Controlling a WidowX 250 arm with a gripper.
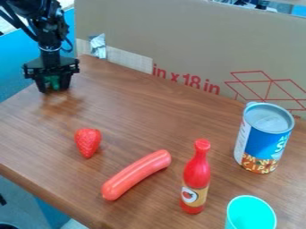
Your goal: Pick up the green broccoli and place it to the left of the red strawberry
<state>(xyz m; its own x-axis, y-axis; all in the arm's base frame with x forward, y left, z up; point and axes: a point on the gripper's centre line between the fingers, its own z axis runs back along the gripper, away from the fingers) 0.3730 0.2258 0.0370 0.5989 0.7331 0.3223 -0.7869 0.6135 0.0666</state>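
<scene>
- Okay, black hand (53, 89) at upper left, above the bench (149, 120), hard plastic look, sides set apart, fairly wide; green patch (53, 82) between them, cannot tell if it's a held thing.
- Strawberry (88, 142), nearest whole item to the hand: left part of the bench, red, dimpled skin, tapered, tip toward the near edge.
- Sausage (136, 174): smooth, shiny, orange-red, rounded ends, slight curve, lying diagonally between strawberry and bottle (196, 176).
- Bottle: upright, glossy red, thin neck, round cap, pale label with a tomato-like picture.
- Can (263, 138): upright cylinder at right, greyish metal top with raised rim, blue wrap, food pattern low down.
- Cup (251, 214): turquoise, smooth, round open mouth, near the bottle; lower part cut off by the bottom edge.
- Bench: brown wood grain, some sheen, soft dark patch below the hand.
- Cardboard (179, 40): tan, flat, stands like a wall along the far side, red line drawing partly behind the can; crinkled silvery piece (98, 46) at its left part.
- Arm (51, 31): black, cables alongside, upper part cut off.
</scene>
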